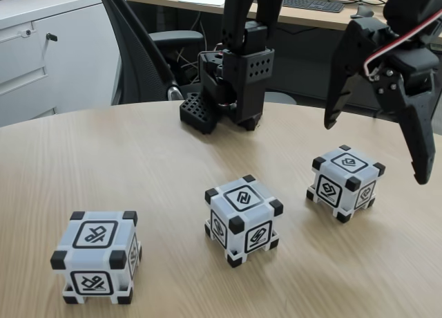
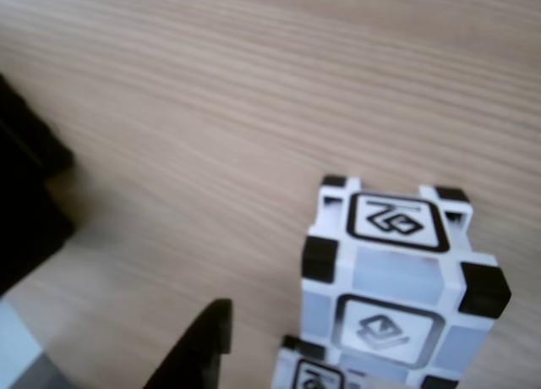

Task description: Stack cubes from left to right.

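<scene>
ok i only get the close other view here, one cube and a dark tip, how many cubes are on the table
observer: three in the fixed view, in a row on the table: left cube, middle cube, right cube.
operator: any stacked
observer: no, each sits on the wood alone, with gaps between them.
operator: fingers open?
observer: yes, the fingers are spread wide in the air by the right cube, touching nothing.
</scene>
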You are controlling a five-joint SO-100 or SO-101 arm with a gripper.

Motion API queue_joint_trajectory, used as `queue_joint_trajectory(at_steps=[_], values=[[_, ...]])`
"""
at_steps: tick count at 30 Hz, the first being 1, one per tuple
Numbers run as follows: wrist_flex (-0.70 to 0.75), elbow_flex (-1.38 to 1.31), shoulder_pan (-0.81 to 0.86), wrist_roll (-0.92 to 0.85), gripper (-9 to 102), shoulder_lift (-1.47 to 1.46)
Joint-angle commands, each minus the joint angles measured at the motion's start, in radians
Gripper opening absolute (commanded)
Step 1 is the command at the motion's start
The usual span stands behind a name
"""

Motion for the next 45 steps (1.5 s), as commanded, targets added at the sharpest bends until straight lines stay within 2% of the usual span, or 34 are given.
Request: queue_joint_trajectory(at_steps=[1, 11, 27, 38, 45], values=[[0.005, -0.006, 0.035, -0.026, 53, 0.043], [0.002, -0.006, 0.137, -0.100, 52, 0.011], [-0.002, -0.025, 0.138, -0.112, 52, -0.233], [-0.052, -0.048, 0.138, -0.143, 51, -0.230], [-0.054, -0.048, 0.123, -0.147, 39, -0.236]])
